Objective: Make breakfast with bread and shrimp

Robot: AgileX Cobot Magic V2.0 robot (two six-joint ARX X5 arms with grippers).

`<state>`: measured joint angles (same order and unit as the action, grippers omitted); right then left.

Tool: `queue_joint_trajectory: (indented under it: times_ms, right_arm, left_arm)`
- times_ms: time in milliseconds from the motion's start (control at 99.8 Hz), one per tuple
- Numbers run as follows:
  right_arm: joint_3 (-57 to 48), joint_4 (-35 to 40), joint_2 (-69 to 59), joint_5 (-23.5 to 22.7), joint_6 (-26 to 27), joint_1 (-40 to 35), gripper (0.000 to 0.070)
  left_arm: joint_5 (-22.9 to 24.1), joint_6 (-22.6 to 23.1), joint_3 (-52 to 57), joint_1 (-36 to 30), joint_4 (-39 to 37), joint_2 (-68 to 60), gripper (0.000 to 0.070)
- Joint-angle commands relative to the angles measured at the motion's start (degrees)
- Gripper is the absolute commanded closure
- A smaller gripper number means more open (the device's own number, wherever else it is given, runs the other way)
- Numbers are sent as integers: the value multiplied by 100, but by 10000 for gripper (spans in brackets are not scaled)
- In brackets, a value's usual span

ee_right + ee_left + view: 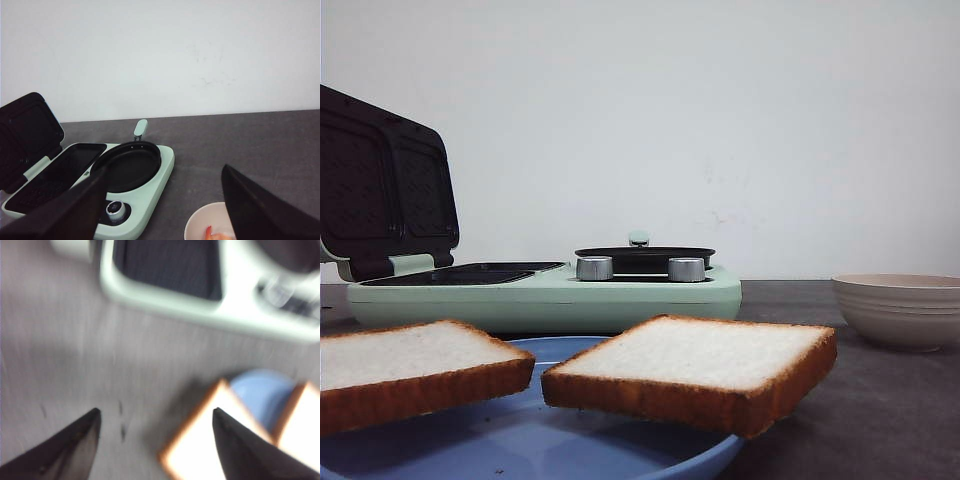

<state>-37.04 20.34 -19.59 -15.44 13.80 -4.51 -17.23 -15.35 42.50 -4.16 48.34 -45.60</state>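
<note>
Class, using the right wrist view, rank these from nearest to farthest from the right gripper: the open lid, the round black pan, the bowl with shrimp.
1. Bowl, just below the right gripper.
2. Round black pan, on the green cooker's near end.
3. Open lid, raised at the cooker's far end.

Two bread slices (690, 370) are laid on a plate (520, 440) before the cooker (545, 290); a bowl (900, 310) is set at its right.

Foreground: bread (695, 368) slices overhang blue plate (520, 440). Behind, green cooker (550, 290) with raised lid (380, 190) walls off centre-left. Bare tabletop (790, 295) between cooker and bowl (900, 308), right.
</note>
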Motion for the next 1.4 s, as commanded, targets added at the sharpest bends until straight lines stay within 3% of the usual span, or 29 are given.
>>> queue_joint_trajectory:
  times_ms: [0,220,591,691,1122,1182,1312,1392]
  right_arm:
    - [-81,-4,-9,-55,-94,-44,253]
    - [-81,186,-11,-111,-328,-223,254]
    - [-81,249,-11,-109,-400,-328,254]
    - [-81,247,-11,-109,-409,-328,254]
    - [-81,249,-11,-107,-417,-328,255]
    - [-81,249,-11,-107,-415,-328,255]
    - [-81,249,-11,-105,-407,-328,255]
    - [-81,249,-11,-105,-393,-328,255]
  left_arm:
    - [-289,153,61,-9,107,-358,293]
    - [-1786,546,61,-9,155,-1556,294]
    - [-1829,992,61,-9,133,-2844,291]
    - [-1965,997,61,-9,103,-3014,252]
    - [-2485,994,61,-173,168,-3630,274]
    - [-2485,997,61,-212,170,-3630,335]
    - [-2485,1060,61,-236,201,-3630,623]
    - [-2485,1193,61,-236,278,-3630,687]
